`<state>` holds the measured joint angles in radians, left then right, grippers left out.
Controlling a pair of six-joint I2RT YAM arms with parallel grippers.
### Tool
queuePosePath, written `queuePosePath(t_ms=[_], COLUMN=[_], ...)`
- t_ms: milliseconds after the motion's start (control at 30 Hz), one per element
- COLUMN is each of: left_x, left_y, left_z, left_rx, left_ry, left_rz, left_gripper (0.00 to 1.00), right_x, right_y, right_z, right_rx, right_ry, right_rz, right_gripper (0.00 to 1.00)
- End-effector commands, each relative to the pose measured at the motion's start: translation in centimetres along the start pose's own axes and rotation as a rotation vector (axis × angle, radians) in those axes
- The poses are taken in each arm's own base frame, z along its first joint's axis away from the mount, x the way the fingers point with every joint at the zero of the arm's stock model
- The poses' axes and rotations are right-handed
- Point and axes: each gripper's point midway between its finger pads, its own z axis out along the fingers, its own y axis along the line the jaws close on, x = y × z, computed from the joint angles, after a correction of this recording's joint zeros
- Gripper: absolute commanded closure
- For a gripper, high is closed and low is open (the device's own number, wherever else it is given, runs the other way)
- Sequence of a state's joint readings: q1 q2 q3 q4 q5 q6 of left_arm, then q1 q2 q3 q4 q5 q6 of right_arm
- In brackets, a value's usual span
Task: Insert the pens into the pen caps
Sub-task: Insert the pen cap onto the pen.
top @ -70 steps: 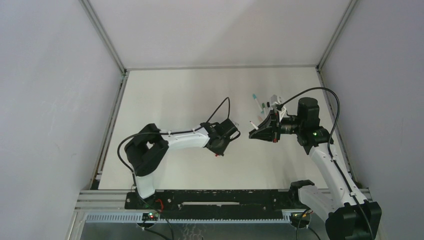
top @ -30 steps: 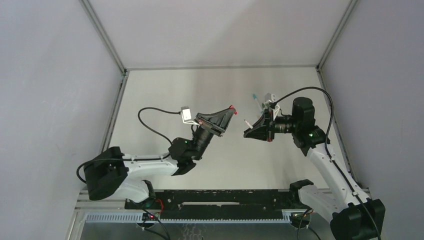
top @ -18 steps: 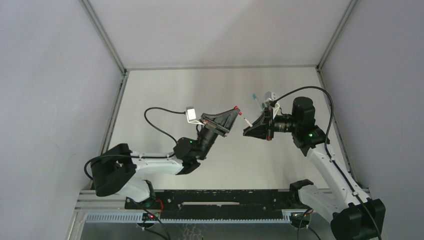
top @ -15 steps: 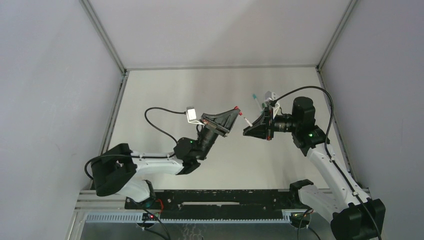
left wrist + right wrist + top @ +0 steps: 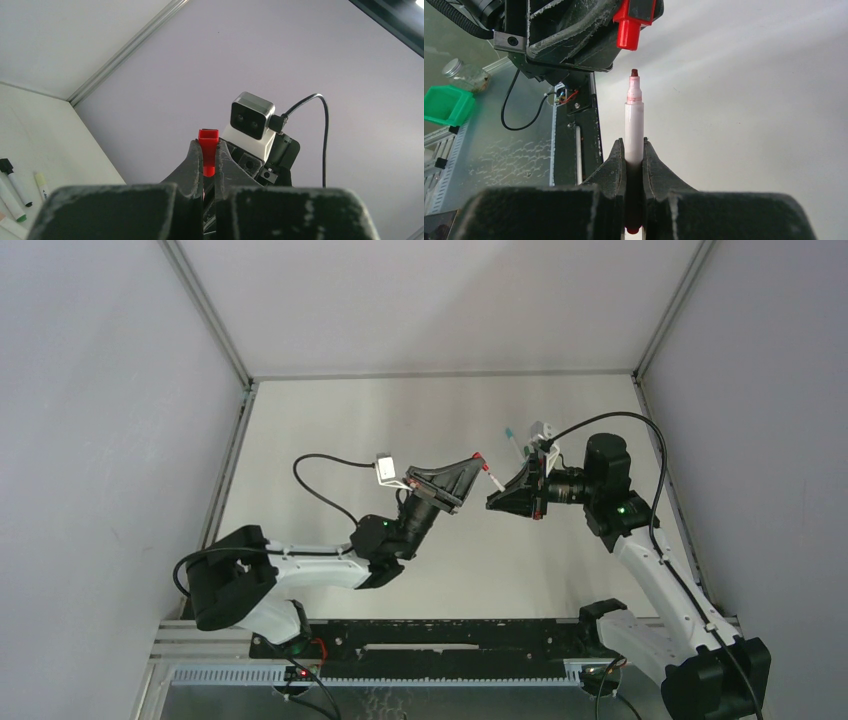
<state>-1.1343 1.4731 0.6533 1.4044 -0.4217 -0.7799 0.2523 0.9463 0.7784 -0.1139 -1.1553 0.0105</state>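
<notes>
Above mid-table [image 5: 330, 430], my two claws face tip to tip, the pen [image 5: 634, 120] just short of the cap [image 5: 208, 139].
My left arm [image 5: 310, 566] slants up from the near left and my right arm [image 5: 652, 562] rises from the near right. My right claw [image 5: 634, 148] is clenched on the white pen's barrel, its red nib sticking out ahead. My left claw [image 5: 208, 150] pinches the red cap, which juts past the fingertips. Nib and cap are near but apart, the cap a little off the pen's line. Spare pens [image 5: 513, 443] lie on the table behind my right claw.
</notes>
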Motion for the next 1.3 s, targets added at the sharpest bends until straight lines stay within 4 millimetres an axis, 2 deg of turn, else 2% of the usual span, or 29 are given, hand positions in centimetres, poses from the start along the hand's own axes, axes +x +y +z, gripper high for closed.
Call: queuePosePath(t_ms=[0,1267], left_x=[-0.9,0.1], left_y=[-2.3,-1.0], left_z=[1.1,0.7], left_rx=[0.060,0.030], left_ry=[-0.037,-0.017], left_rz=[-0.042,-0.039], left_gripper=[1.00,1.00], right_x=[-0.5,-0.8], right_y=[0.2,0.1], right_z=[0.1,-0.1], right_rx=[-0.001,0.016], right_ry=[-0.015,-0.024], right_rz=[-0.021,-0.028], right_gripper=[1.00,1.00])
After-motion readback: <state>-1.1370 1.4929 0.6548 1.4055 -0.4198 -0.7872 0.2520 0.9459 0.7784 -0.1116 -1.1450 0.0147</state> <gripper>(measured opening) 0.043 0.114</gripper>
